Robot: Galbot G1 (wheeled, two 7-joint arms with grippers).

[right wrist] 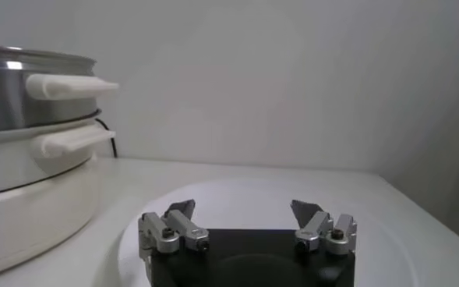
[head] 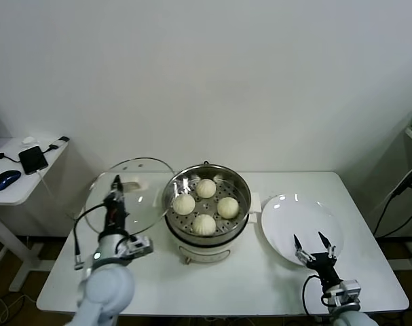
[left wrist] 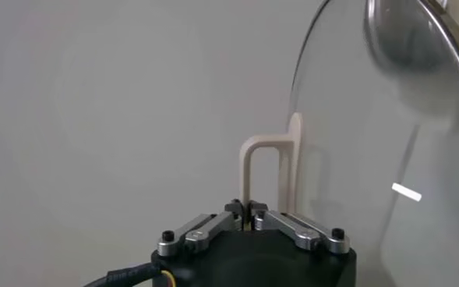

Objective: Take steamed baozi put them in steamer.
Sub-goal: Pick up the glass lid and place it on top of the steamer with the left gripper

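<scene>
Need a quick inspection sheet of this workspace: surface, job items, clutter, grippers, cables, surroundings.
Surface: white table, bare at the front.
Job's things: four baozi on the perforated tray in the steamer.
Clutter: white plate, nothing on it; glass lid held tilted left of the steamer.
Grippers: left gripper shut on the lid's white handle; right gripper open over the plate's near edge.
Cables: black cable along the left arm; more at far right.
Surroundings: white wall; side desk with phone and mouse.
</scene>
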